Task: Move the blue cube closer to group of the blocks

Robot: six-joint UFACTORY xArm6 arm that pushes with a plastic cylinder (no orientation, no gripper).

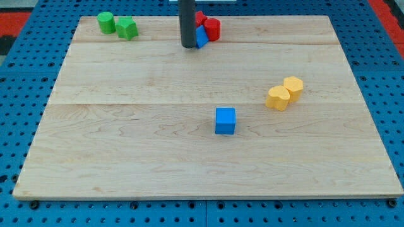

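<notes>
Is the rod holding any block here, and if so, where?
Nothing is held. My tip rests by the red and blue cluster, far from the blue cube.

The only visible part of the robot is the rod [188,24]. It is a straight, round-section cylinder of uniform width along the visible length. The colour is dark grey to black, with a matte finish and a faint lighter sheen down one side. No cables, screws, markings or joints can be made out on it. The upper portion is cut off by the view's top edge. My tip [188,46] is a plain, blunt, flat-cut end.
</notes>
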